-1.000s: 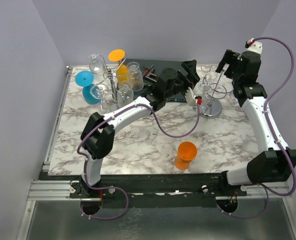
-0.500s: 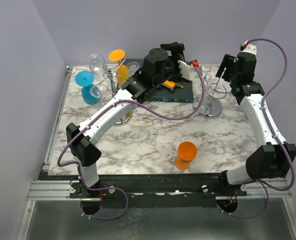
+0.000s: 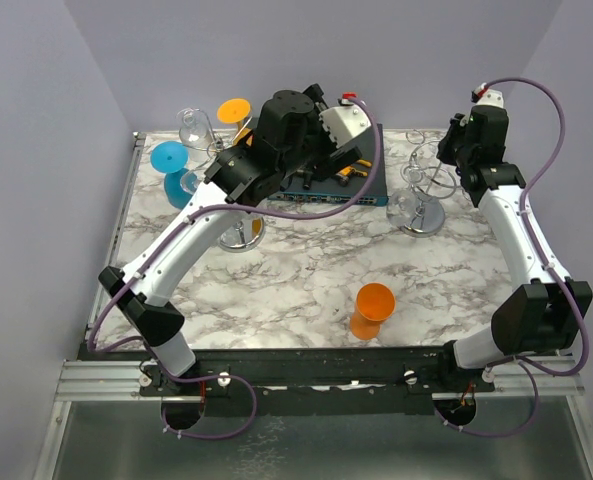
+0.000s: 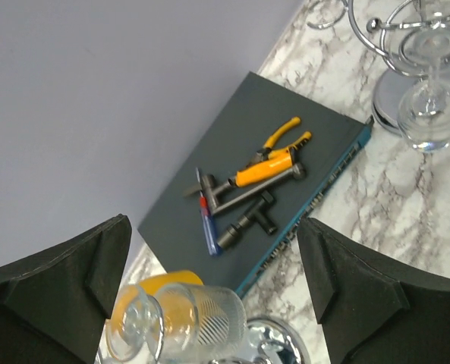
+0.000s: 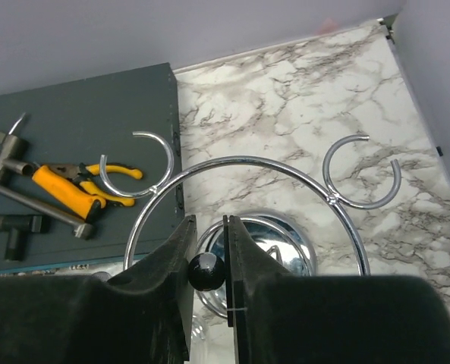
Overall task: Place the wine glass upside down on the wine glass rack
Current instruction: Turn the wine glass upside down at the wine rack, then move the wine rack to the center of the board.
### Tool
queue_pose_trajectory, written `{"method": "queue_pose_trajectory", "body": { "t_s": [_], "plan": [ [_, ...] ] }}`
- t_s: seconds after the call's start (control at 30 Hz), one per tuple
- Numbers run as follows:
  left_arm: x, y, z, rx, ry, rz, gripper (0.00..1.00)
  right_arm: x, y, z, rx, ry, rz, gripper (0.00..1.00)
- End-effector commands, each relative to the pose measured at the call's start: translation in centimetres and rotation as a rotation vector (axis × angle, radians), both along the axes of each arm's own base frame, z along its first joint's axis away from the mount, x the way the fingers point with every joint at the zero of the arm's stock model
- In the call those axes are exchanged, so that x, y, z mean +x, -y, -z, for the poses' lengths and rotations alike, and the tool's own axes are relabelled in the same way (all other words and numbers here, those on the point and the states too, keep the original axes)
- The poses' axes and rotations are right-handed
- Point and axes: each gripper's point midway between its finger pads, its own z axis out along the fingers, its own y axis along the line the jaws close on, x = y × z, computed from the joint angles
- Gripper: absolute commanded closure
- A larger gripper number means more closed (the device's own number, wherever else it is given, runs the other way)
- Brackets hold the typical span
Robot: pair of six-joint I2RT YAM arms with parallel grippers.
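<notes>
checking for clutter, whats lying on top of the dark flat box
Yellow-handled pliers, an orange-handled tool, a thin blue and red tool and a black T-shaped tool. From above, the left arm hides part of it.

The worktop (image 3: 276, 275) is white marble veined with grey. An orange wine glass (image 3: 369, 311) stands near me, a blue wine glass (image 3: 172, 163) further back, and a clear wine glass (image 4: 434, 114) by the chrome rack (image 5: 285, 254). Yellow-handled pliers (image 4: 279, 139) lie on a dark slate box (image 4: 300, 102).

White arm links (image 3: 191, 235), black joints (image 3: 148, 312), looping purple cables (image 3: 562, 122).
</notes>
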Motion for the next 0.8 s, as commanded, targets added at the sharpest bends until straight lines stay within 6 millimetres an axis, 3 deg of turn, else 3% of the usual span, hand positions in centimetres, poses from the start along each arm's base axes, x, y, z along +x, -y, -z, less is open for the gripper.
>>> {"method": "queue_pose_trajectory", "body": {
  "t_s": [0.0, 0.2, 0.37, 0.47, 0.57, 0.77],
  "plan": [
    [-1.6, -2.3, 0.8, -0.015, -0.080, -0.066, 0.01, -0.1, 0.2, 0.7, -0.004, -0.040, -0.001, 0.84],
    [-2.2, -2.7, 1.3, -0.024, -0.102, -0.070, 0.01, -0.8, -0.4, 1.0, 0.012, -0.066, -0.030, 0.81],
    [-2.6, -2.8, 1.5, -0.031, -0.112, -0.067, 0.01, -1.1, -1.2, 1.2, 0.025, -0.071, -0.059, 0.60],
    [-2.5, -2.9, 1.4, -0.031, -0.111, -0.074, 0.01, -1.4, -1.4, 1.3, 0.021, -0.070, -0.060, 0.59],
    [-2.5, -3.0, 1.5, -0.031, -0.114, -0.078, 0.01, -1.5, -1.3, 1.4, 0.019, -0.066, -0.055, 0.66],
    [-2.5, -3.1, 1.4, -0.035, -0.117, -0.081, 0.01, -1.6, -1.5, 0.5, 0.017, -0.033, -0.055, 0.92]
  ]
}}
